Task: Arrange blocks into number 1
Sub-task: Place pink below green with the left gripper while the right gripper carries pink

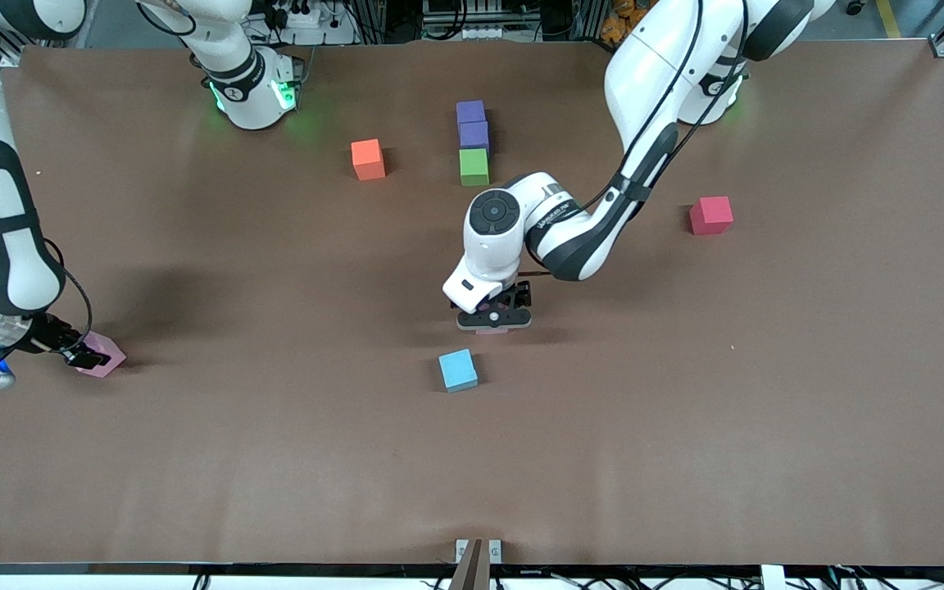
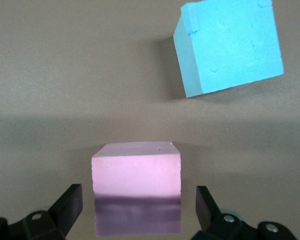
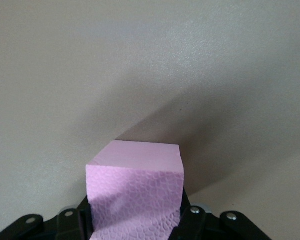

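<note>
even bright light, soft shadows

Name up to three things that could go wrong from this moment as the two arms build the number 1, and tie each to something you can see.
1. The right gripper is closing around its pink block; it might twist when lifted.
2. The open left gripper straddles another pink block with gaps either side; closing off-centre could shove it.
3. The light-blue block sits close by and could get bumped.
</note>
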You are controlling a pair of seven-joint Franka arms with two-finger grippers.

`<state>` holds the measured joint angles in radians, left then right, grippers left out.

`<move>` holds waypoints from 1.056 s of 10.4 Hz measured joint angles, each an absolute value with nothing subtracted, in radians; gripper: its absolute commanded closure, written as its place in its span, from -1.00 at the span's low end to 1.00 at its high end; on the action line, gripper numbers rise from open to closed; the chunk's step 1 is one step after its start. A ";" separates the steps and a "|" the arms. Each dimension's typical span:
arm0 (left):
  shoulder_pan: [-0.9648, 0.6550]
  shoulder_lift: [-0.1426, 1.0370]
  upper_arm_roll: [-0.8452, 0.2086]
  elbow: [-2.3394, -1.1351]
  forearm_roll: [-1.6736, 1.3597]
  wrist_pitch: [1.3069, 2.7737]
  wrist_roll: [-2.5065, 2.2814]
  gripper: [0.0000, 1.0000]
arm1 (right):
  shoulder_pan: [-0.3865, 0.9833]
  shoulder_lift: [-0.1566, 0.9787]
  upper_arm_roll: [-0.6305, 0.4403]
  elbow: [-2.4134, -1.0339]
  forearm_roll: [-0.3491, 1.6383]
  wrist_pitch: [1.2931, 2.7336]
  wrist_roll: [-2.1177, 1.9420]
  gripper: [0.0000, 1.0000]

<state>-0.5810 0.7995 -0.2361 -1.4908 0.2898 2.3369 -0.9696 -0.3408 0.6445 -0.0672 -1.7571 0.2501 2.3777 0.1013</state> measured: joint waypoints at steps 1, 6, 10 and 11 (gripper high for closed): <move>-0.581 0.804 -0.234 -1.489 0.290 2.338 -0.970 -1.00 | -0.335 0.644 -0.067 -1.751 0.250 2.378 0.087 -0.14; -0.581 0.813 -0.229 -1.483 0.290 2.346 -1.032 1.00 | -0.266 0.561 -0.068 -1.727 0.250 2.357 0.034 -0.04; -0.577 0.812 -0.228 -1.473 0.290 2.354 -1.070 1.00 | -0.207 0.453 -0.069 -1.787 0.250 2.304 0.029 -0.04; -0.577 0.802 -0.230 -1.471 0.290 2.343 -1.092 1.00 | -0.193 0.422 -0.069 -1.816 0.250 2.299 0.029 -0.03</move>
